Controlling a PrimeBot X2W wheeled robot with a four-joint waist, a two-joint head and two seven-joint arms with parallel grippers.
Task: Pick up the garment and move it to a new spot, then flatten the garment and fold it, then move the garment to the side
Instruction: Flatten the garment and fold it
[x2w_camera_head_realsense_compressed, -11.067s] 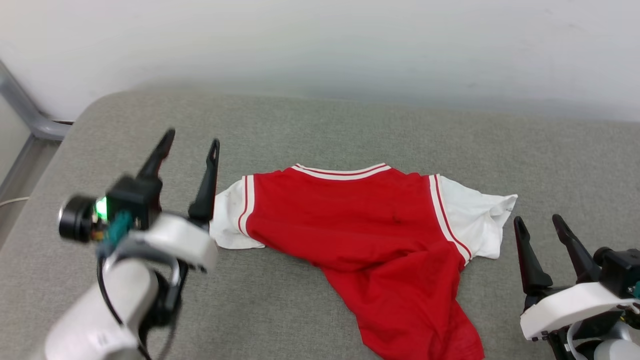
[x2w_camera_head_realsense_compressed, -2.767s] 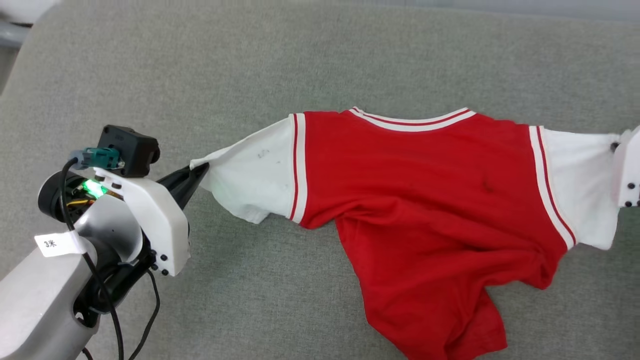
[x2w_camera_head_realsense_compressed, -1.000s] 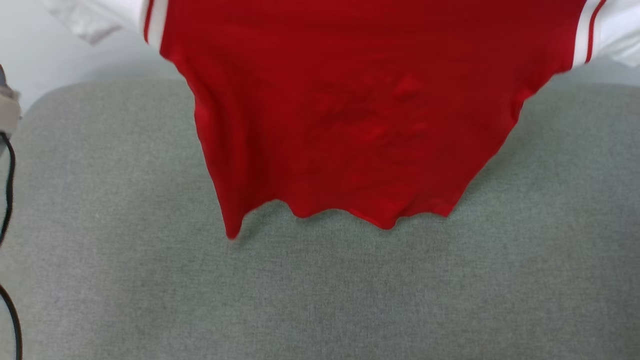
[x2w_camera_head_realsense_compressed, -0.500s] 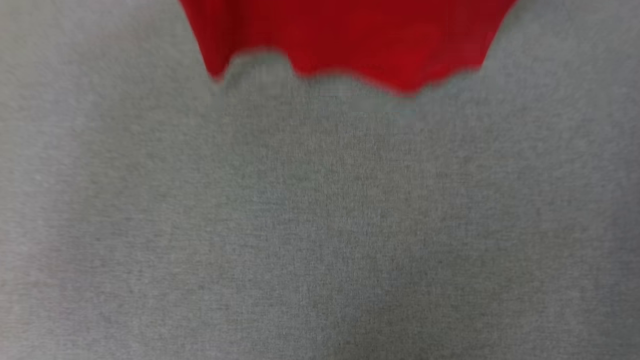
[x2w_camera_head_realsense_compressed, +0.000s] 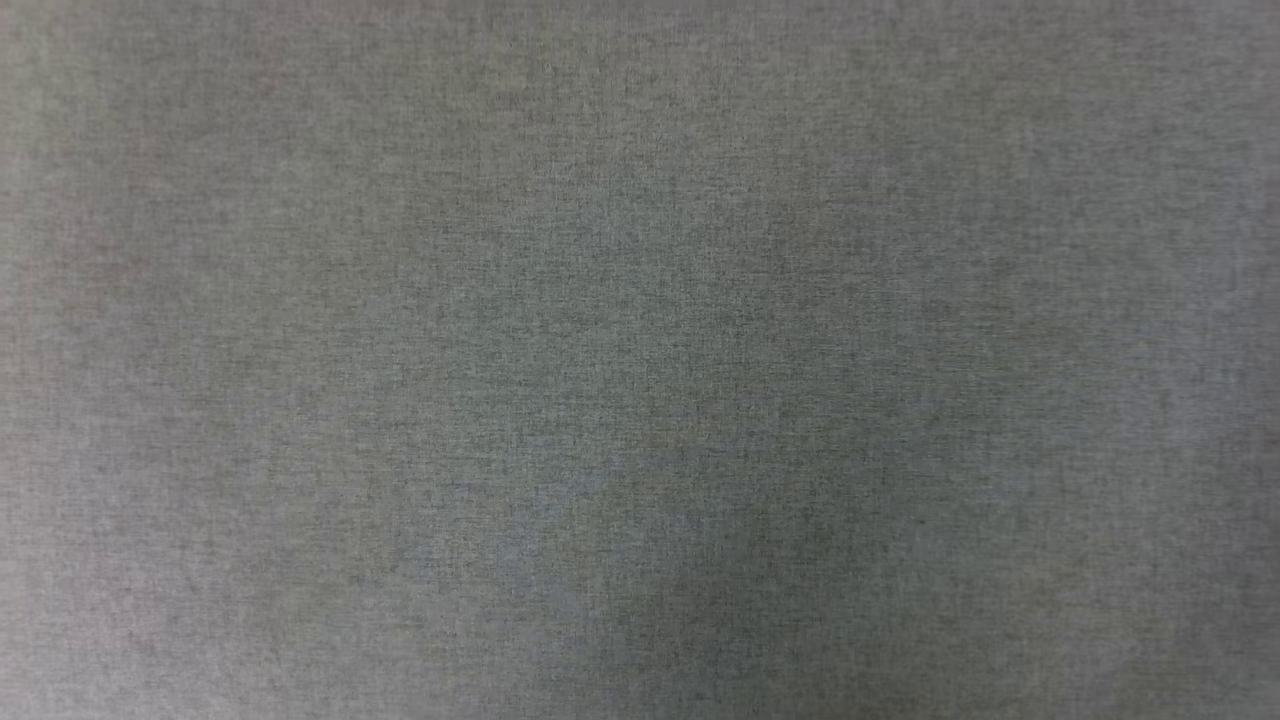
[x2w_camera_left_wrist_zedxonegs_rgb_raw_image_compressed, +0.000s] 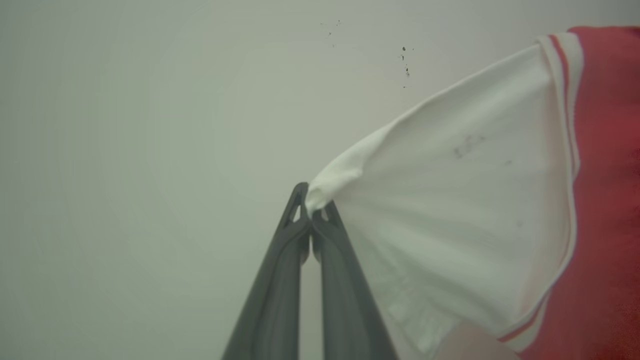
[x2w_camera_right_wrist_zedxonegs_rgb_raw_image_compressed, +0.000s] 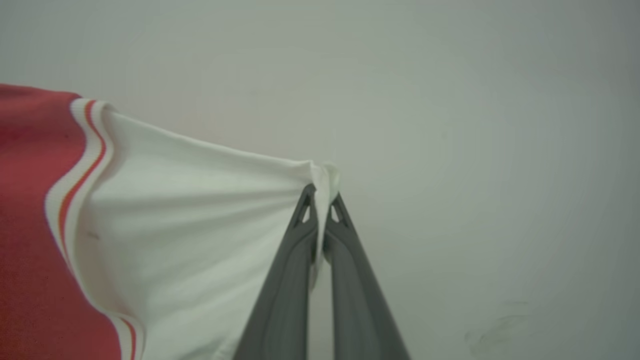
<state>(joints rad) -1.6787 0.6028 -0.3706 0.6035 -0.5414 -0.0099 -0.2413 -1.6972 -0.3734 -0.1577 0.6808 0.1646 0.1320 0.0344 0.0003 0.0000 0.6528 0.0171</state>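
While sleeve edges are clamped, garment hangs.

The tip of one sleeve of the garment sits between the two tips of the left pincer. In the left wrist view the garment spreads out to the right of this pincer. The tip of the other sleeve sits between the tips of the right pincer, and there the garment spreads to that pincer's left. The wall is behind both pincers.
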